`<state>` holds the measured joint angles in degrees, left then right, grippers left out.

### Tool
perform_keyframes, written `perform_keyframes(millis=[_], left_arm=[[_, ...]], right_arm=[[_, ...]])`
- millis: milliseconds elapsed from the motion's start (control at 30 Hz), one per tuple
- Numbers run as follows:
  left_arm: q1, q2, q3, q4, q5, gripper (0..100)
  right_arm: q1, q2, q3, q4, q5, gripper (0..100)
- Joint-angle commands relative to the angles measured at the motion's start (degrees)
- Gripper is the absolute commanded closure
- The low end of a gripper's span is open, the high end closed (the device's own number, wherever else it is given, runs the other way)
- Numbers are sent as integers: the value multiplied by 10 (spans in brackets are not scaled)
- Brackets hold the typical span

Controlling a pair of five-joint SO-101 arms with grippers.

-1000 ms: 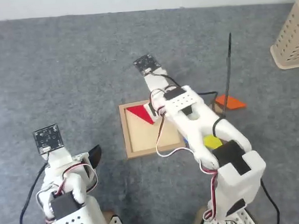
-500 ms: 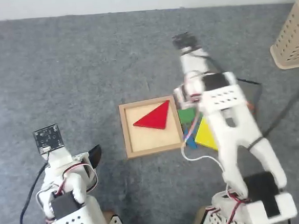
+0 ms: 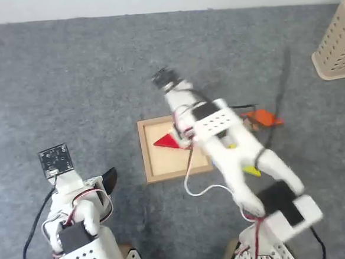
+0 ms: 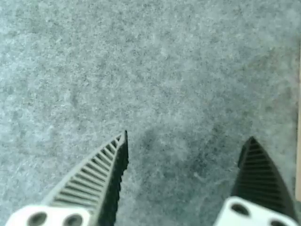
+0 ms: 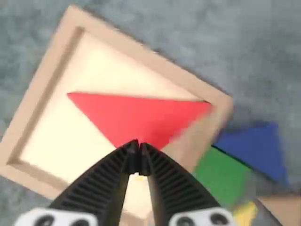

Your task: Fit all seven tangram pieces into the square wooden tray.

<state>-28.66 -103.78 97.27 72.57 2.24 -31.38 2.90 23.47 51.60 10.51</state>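
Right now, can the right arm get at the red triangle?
Probably yes. The right gripper hangs right over the red triangle, which lies flat in the tray with nothing on it. Its jaws are shut, so it must open first.

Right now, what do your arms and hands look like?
The left arm and right arm are white plastic with black motors and thin loose cables. The left hand and right hand have black, ribbed, pointed fingers on white bases.

We are seeing soft, even light across the whole carpet (image 3: 68, 71); a faint shadow is lying beneath the left gripper (image 4: 188, 136).
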Motion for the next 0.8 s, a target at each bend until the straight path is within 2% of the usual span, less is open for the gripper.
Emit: perform_keyframes(millis=[0, 200, 367, 767], left_arm=[[1, -7, -7, -1, -1, 646], [1, -7, -7, -1, -1, 646], [1, -7, -7, -1, -1, 646], [1, -7, -7, -1, -1, 646]], right_arm=[[-15, 36, -9, -44, 12, 989], [-13, 93, -34, -58, 4, 989], [0, 153, -91, -47, -71, 989], [1, 190, -151, -29, -72, 988]])
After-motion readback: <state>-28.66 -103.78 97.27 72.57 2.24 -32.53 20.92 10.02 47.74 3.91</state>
